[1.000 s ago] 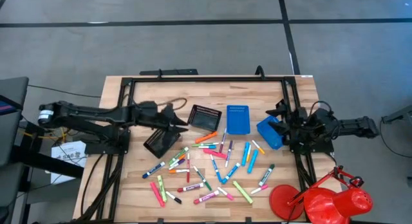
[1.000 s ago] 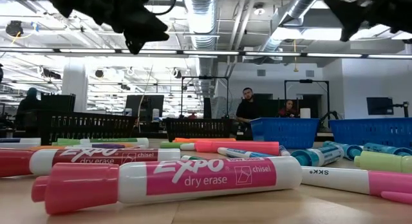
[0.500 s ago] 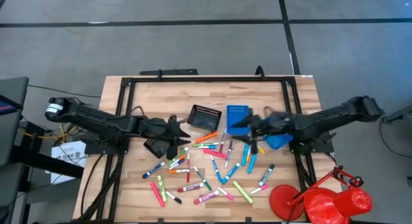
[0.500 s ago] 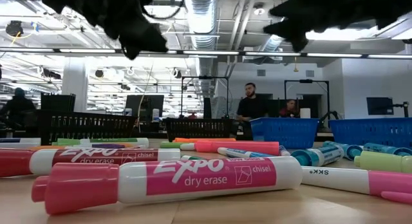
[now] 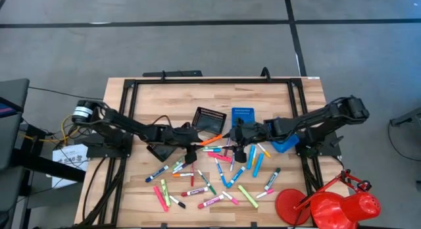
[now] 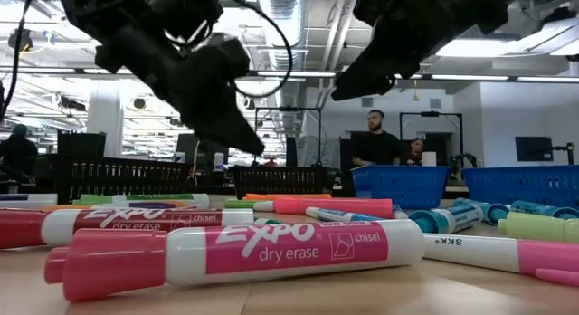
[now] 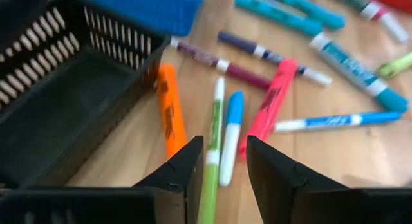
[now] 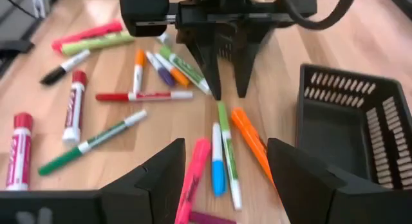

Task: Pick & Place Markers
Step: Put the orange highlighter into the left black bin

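Many markers [image 5: 220, 171] in pink, green, blue, orange and red lie flat, scattered over the middle of the wooden table. My left gripper [image 5: 197, 144] hangs open just above the group's far left part. Its fingers [image 7: 187, 169] stand over a green marker [image 7: 214, 143] and a blue marker [image 7: 230, 137], between an orange marker [image 7: 170, 111] and a pink marker [image 7: 270, 108]. My right gripper [image 5: 231, 138] is open and slants down at the same group from the right, facing the left gripper [image 8: 222, 89]. Neither touches anything.
A black mesh tray [image 5: 209, 119] and a blue tray [image 5: 243, 121] stand just beyond the markers. A second black tray [image 5: 158, 149] lies under the left arm and a second blue tray [image 5: 281, 140] under the right. A red lamp [image 5: 329, 204] sits at the near right corner.
My left gripper has come down and moved toward the table's right, tipping toward the markers. My right arm has unfolded from the table's right side, and its gripper has swung toward the middle and tipped downward. Both stay open; no marker has moved.
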Controlling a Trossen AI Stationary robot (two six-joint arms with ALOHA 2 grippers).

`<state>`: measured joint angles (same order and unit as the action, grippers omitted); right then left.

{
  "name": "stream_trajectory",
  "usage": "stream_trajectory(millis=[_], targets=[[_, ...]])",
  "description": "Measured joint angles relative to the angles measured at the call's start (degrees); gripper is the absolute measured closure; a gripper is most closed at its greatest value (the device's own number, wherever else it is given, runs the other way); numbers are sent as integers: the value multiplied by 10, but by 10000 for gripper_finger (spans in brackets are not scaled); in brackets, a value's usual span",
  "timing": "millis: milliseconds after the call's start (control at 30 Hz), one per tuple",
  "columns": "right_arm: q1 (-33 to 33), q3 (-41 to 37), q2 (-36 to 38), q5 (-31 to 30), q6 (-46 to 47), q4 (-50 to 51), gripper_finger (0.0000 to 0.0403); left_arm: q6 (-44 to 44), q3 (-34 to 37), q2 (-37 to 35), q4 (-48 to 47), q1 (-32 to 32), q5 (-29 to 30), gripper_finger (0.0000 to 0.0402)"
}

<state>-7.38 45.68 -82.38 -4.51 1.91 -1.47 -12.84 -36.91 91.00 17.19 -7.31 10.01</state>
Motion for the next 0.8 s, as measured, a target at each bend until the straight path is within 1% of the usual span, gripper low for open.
stream_trajectory(millis=[233, 433, 800], targets=[[0, 3, -4, 0, 0, 5, 194, 0, 0, 47, 5, 21, 12, 289], [0, 3, -4, 0, 0, 4, 194, 3, 0, 81, 41, 28, 7, 289], [0, 3, -3, 0, 0, 6, 194, 10, 0, 83, 52, 28, 6, 289]])
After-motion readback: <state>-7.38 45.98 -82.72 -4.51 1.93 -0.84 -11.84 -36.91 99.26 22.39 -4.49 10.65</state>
